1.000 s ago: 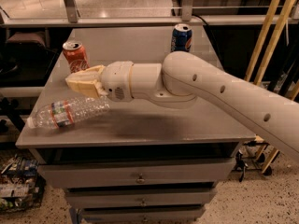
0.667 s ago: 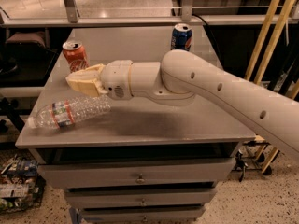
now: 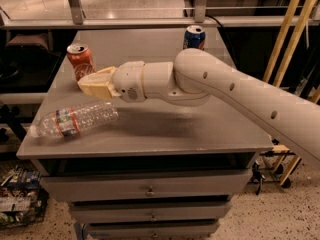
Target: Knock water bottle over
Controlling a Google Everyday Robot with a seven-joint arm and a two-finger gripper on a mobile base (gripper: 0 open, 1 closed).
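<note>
The water bottle (image 3: 74,120) is clear ribbed plastic with a red-and-blue label band. It lies on its side at the front left of the grey table (image 3: 165,129), its cap end pointing left at the table's edge. My gripper (image 3: 90,85) hovers just above and behind the bottle's base end, pointing left, apart from the bottle. Its yellowish fingers (image 3: 97,81) look pressed together and hold nothing. My white arm reaches in from the right across the table.
A red Coca-Cola can (image 3: 81,61) stands upright at the back left, just behind my gripper. A blue Pepsi can (image 3: 194,37) stands at the back, partly behind my arm. Drawers lie below the tabletop. Wooden poles (image 3: 290,29) lean at the right.
</note>
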